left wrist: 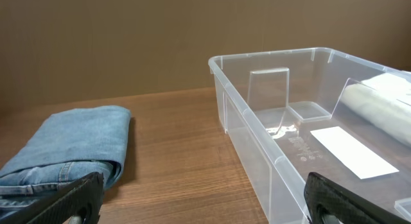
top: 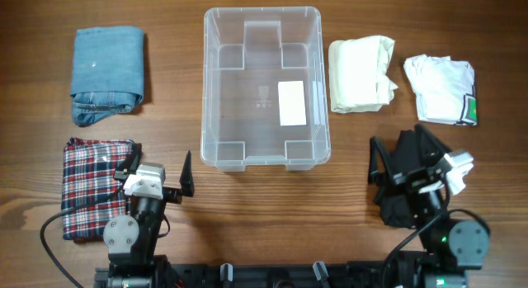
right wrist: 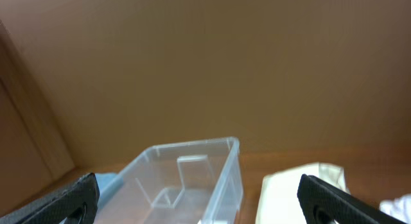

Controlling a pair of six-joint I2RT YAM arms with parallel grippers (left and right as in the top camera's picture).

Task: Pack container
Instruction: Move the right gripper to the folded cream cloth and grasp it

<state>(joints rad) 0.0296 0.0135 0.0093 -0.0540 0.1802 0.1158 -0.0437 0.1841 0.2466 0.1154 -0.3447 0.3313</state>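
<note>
The container [top: 208, 90] is a clear plastic bin in the middle of the table, with nothing inside but a white label [top: 291, 102] on its base. My left gripper [top: 161, 160] hovers near its front left corner, open and holding nothing. My right gripper [top: 402, 148] is off the front right corner, tilted upward, also open and holding nothing. In the left wrist view the container [left wrist: 257, 140] is to the right of my left gripper [left wrist: 202, 205]. The right wrist view shows the container [right wrist: 192, 172] ahead of my right gripper [right wrist: 205, 205].
Folded jeans [top: 107, 73] lie left of the bin, with a folded plaid garment [top: 95, 185] in front of them, beside the left arm. A cream garment [top: 360, 73] and a white T-shirt [top: 440, 88] lie to the right. The jeans [left wrist: 77, 140] also show in the left wrist view.
</note>
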